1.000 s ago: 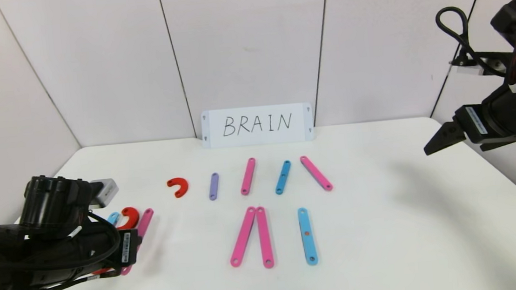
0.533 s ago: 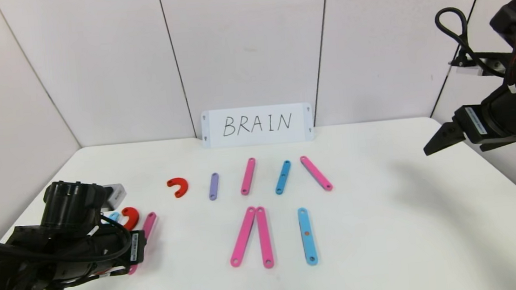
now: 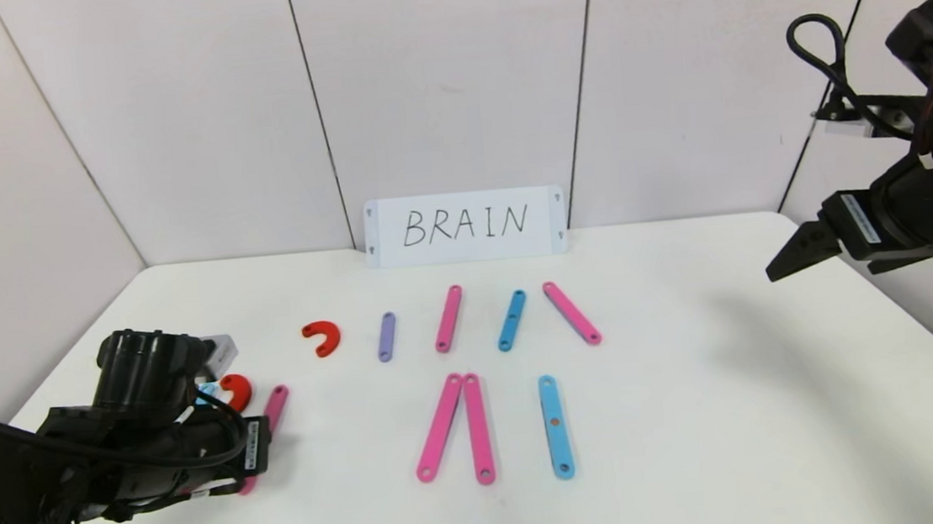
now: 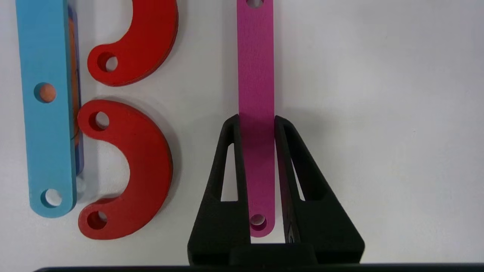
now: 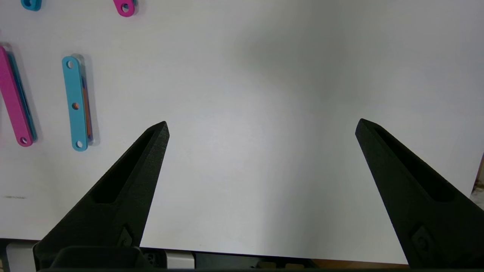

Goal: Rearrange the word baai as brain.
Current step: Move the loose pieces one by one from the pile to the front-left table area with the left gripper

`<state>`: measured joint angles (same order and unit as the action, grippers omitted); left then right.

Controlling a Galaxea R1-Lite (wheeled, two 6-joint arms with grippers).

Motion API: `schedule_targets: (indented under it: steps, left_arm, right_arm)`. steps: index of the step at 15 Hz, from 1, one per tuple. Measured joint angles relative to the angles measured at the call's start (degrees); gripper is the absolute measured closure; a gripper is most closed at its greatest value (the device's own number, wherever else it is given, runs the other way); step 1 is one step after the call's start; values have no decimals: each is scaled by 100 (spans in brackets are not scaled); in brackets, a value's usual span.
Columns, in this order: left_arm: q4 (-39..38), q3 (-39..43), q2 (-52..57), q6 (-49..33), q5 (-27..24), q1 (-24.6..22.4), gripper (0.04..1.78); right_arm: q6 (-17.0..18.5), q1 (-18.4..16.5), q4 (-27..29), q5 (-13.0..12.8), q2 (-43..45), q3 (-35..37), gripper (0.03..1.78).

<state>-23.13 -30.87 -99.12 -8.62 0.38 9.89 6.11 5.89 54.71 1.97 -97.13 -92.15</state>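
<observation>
My left gripper (image 4: 256, 119) is shut on the middle of a pink strip (image 4: 255, 68) that lies flat on the white table (image 3: 699, 410); its fingers press the strip's two long edges. Beside it lie two red C-shaped curves (image 4: 140, 166) (image 4: 143, 37) against a light-blue strip (image 4: 45, 113), forming a B. In the head view the wrist hides the gripper; the pink strip's far end (image 3: 275, 405) and one red curve (image 3: 235, 389) show. My right gripper (image 3: 795, 254) is open and empty, held high at the right (image 5: 261, 126).
A loose red curve (image 3: 322, 337), a purple strip (image 3: 386, 336), a pink strip (image 3: 449, 318), a blue strip (image 3: 511, 320) and a slanted pink strip (image 3: 572, 313) lie mid-table. Nearer, two pink strips (image 3: 440, 426) meet in a peak beside a blue strip (image 3: 556, 426). A BRAIN card (image 3: 464, 227) stands at the back.
My left arm has shifted to the right and lower, and the pink strip in its grip has slid a little to the right. The right arm has not moved.
</observation>
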Motion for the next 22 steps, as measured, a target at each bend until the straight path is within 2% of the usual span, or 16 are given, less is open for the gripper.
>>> schedule_targets:
  steps: [3, 6, 10, 17, 19, 22]
  left_arm:
    - [-440, -5, -226, 35, 0, 2, 155]
    - [-471, 9, -302, 35, 6, -2, 155]
    - [-440, 35, -336, 38, 295, -5, 155]
    - [-440, 80, -344, 50, 301, 4, 153]
    - [-432, 83, -341, 52, 300, 30, 144]
    - [-433, 83, -328, 35, 289, 146, 111]
  right_arm:
    - [1, 0, 0, 0, 0, 4, 9]
    - [1, -2, 0, 0, 0, 4, 9]
    - [1, -2, 0, 4, 0, 4, 9]
    - [1, 45, 0, 4, 0, 17, 9]
    - [0, 50, 0, 4, 0, 22, 9]
    - [-2, 50, 0, 2, 4, 22, 9]
